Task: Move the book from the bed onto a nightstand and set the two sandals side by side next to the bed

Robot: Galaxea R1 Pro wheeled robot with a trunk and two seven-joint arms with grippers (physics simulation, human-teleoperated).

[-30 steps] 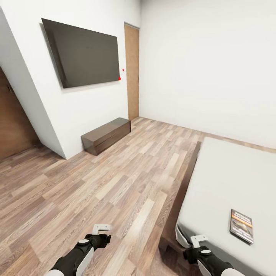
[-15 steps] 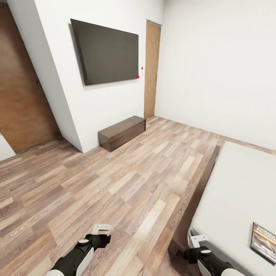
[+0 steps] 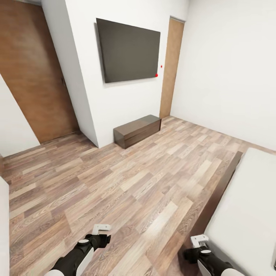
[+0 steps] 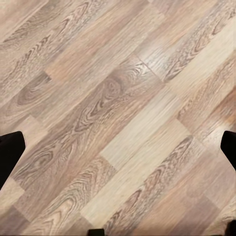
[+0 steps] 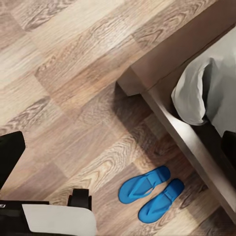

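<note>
Head view: the bed (image 3: 249, 207) sits at lower right; left gripper (image 3: 100, 230) and right gripper (image 3: 199, 240) hang over the floor (image 3: 115, 184) beside it. Both jaws open.

Left wrist view: fingertips (image 4: 10, 152) wide apart, empty.

Right wrist view: two sandals (image 5: 151, 193) side by side, just beside the bed frame; fingers (image 5: 10, 157) spread, empty.

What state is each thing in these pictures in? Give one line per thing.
sandals: on the floor, side by side, beside the bed frame
bed: mattress bare where it shows
TV: screen dark
door: shut
left gripper: open, over bare floor
right gripper: open, above the sandals
</note>
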